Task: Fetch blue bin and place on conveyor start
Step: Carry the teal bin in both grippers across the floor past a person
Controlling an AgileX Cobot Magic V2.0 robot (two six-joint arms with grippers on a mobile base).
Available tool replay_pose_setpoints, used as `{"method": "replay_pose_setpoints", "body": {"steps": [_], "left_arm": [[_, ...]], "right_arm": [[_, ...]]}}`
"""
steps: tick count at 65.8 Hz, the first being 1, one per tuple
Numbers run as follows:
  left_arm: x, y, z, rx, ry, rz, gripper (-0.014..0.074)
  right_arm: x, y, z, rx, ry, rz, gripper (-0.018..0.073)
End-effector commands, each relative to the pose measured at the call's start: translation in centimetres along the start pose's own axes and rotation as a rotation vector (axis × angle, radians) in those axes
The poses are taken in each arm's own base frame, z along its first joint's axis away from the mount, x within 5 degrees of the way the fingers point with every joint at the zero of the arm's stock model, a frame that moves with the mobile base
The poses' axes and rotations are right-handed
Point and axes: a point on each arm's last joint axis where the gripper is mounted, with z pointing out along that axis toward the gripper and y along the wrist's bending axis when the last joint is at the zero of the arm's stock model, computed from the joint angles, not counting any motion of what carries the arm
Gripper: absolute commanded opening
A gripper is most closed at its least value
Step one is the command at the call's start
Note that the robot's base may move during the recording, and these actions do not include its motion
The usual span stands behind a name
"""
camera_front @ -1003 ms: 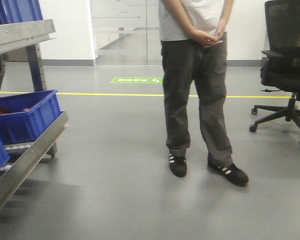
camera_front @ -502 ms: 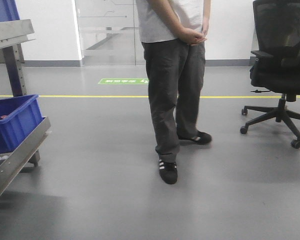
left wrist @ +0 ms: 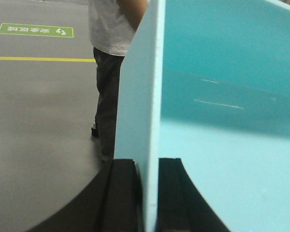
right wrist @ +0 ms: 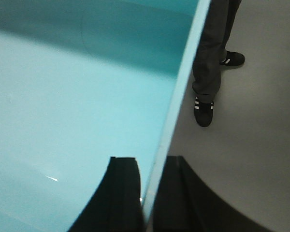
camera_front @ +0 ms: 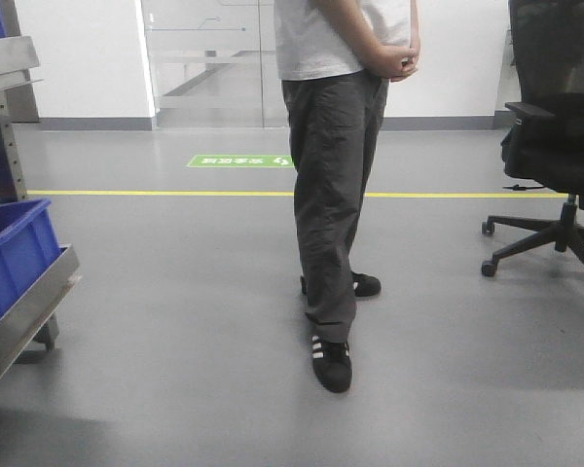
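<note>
The pale cyan blue bin [left wrist: 222,96] fills the left wrist view and also shows in the right wrist view [right wrist: 77,96]. My left gripper [left wrist: 149,166] is shut on the bin's left wall, one black finger outside, one inside. My right gripper [right wrist: 152,166] is shut on the bin's right wall the same way. The bin is held off the grey floor. The bin and both grippers are out of the front view. The conveyor start is out of view.
A person in dark trousers [camera_front: 333,195] stands straight ahead, close, also in the wrist views [left wrist: 106,72] [right wrist: 210,53]. A steel shelf rack [camera_front: 24,311] with a dark blue ribbed bin [camera_front: 10,258] is at left. A black office chair [camera_front: 560,146] is at right.
The view has swung right: the shelf rack and dark blue bin have slid toward the left edge. The person has shifted stance, one foot now behind the other.
</note>
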Motion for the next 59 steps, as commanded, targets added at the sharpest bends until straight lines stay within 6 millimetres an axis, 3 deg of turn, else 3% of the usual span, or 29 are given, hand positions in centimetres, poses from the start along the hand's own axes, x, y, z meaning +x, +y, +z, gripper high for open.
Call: {"method": "replay_pose_setpoints", "body": {"steps": [1, 59], "left_arm": [[-1.13, -0.01, -0.76, 0.010, -0.087, -0.022, -0.0111], [-1.13, -0.01, -0.76, 0.010, -0.087, -0.022, -0.0111]], "right_arm": [[-0.30, -0.59, -0.37, 0.047, -0.026, -0.052, -0.0153], [-0.30, -0.59, -0.37, 0.047, -0.026, -0.052, -0.0153]]}}
